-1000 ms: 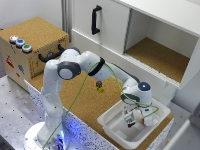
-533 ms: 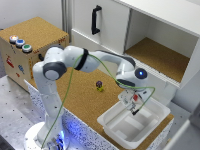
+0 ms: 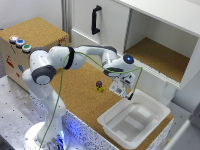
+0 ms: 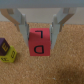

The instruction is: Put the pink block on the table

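Observation:
In the wrist view the pink block (image 4: 39,42), a reddish-pink cube with a dark letter on its face, sits between my two fingers (image 4: 21,21). My gripper (image 4: 40,31) is shut on it and holds it well above the cork-brown table (image 4: 62,67). In the exterior view my gripper (image 3: 125,91) hangs above the table (image 3: 75,100), beside the far rim of the white tub (image 3: 150,131). I cannot make out the block in that view.
A small yellow-and-dark-purple object (image 3: 99,86) (image 4: 7,50) lies on the cork close to my gripper. A cork-topped wooden box with coloured buttons (image 3: 20,42) stands at the exterior view's left. A white cabinet with an open cork-lined shelf (image 3: 155,57) stands behind.
My gripper has lifted out of the white tub and moved toward the exterior view's left, from over the tub to over the cork table beside it.

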Tool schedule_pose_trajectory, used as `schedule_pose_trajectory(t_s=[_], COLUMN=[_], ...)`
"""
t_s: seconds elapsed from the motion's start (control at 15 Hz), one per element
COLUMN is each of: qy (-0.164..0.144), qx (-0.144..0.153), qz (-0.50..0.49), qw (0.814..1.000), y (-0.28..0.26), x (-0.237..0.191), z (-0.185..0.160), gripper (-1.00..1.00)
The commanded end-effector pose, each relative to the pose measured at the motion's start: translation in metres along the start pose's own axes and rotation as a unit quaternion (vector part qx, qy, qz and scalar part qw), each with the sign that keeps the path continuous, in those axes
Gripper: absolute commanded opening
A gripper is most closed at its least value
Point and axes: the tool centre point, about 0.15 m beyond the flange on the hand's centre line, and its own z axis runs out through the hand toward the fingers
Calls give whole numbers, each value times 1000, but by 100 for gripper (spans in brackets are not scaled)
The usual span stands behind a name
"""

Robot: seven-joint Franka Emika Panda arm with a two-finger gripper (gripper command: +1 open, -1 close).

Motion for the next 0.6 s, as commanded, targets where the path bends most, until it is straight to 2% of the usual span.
schedule_pose_trajectory(t_s=[0.0, 0.13, 0.27, 0.53], qy=[-1, 9, 25, 18], qx=[-74, -92, -111, -106], qz=[47, 75, 83, 84], qw=[996, 993, 990, 991], y=[-3, -1, 4, -4], x=[-2, -9, -2, 8], z=[66, 81, 82, 91], gripper=[-100, -100, -100, -100])
